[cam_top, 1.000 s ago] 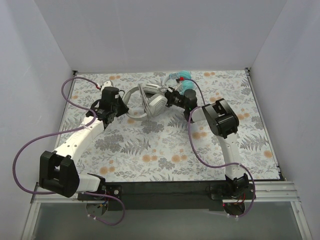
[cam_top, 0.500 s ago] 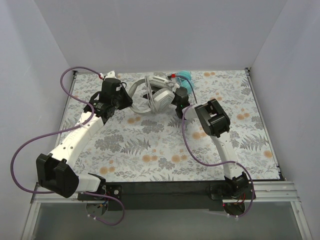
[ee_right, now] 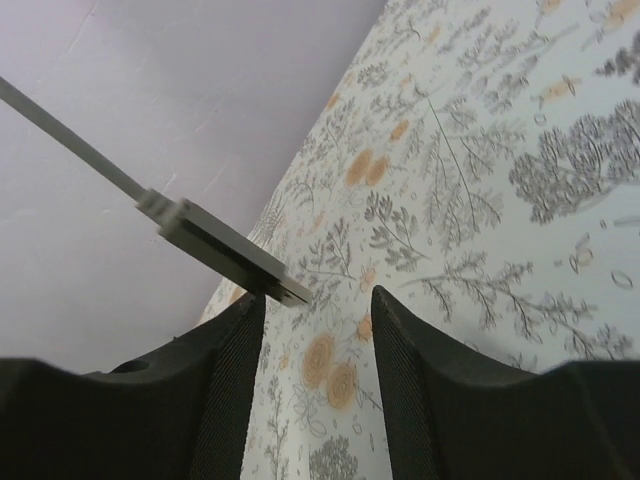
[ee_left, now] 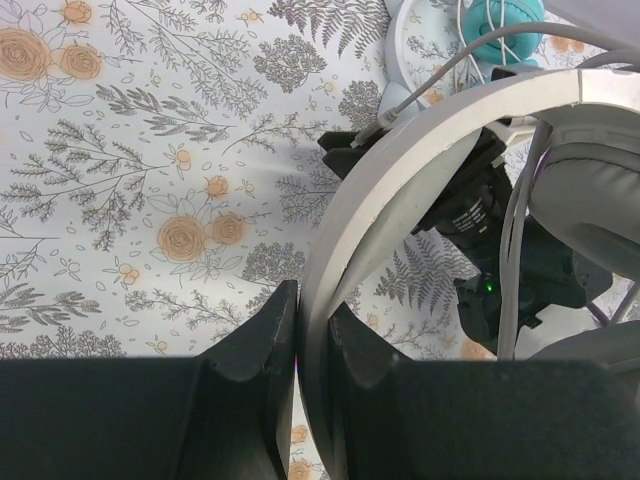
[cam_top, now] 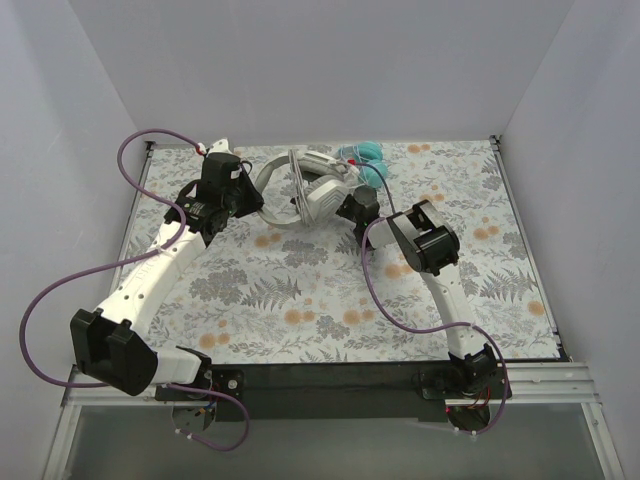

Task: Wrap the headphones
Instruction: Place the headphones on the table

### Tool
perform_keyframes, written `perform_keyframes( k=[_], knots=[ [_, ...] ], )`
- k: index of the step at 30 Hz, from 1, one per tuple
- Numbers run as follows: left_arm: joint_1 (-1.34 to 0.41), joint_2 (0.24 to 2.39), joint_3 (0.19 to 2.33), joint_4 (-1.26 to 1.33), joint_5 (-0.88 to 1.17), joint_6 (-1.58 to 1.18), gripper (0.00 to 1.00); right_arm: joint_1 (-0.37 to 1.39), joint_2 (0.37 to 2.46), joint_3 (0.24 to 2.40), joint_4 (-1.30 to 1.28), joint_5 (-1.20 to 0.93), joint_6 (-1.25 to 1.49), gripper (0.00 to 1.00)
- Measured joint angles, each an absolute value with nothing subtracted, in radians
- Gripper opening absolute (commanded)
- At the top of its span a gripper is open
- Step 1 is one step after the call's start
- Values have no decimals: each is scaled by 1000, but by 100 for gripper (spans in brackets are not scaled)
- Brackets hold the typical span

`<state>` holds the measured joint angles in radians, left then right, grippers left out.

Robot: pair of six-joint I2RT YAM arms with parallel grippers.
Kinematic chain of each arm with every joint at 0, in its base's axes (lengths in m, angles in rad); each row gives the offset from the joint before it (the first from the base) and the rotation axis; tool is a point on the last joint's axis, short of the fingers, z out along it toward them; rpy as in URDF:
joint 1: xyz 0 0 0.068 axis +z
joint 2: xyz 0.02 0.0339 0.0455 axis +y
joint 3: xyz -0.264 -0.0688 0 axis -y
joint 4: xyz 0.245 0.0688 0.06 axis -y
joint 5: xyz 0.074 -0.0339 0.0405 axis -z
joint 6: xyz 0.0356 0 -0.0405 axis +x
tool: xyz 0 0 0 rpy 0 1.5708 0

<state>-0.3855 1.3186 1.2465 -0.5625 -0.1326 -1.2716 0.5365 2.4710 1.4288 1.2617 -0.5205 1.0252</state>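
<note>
The left arm (cam_top: 160,270) reaches toward the back of the counter (cam_top: 300,300), just left of centre. Its jaws are closed on the pale headband (ee_left: 420,150) of the white-grey headphones (cam_top: 318,200), which seem held up off the counter near its back edge. A thin grey cable (ee_left: 440,76) trails across the band. Just right of that pair the teal headphones (cam_top: 368,160) lie by the back edge, apparently touching it. The right arm (cam_top: 455,300) points its jaws in beside the white ear cup; they stand parted with nothing clamped. A thin grey piece (ee_right: 225,250) with a flat end, probably the cable's plug, sits at their mouth. The step in hand looks like catching the cable to wind it. Next the right jaws need to close on that end, then carry it round the held band
</note>
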Motion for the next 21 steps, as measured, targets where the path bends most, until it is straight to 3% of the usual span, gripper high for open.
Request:
perform_keyframes(
  k=[1,4,10,21],
  knots=[
    [-385,1319,1246,-563,-135,-1272,0,537,2471,1410,1266,-517,1031,46],
    [-386,1319,1246,-562,-140,-1272,0,536,2471,1363,1270,-509,1050,43],
    [-386,1320,1246,-559,-141,-1272,0,531,2463,1332,1277,-499,1068,60],
    [-386,1321,1246,-557,-137,-1272,0,524,2457,1348,1285,-504,1067,64]
  ],
)
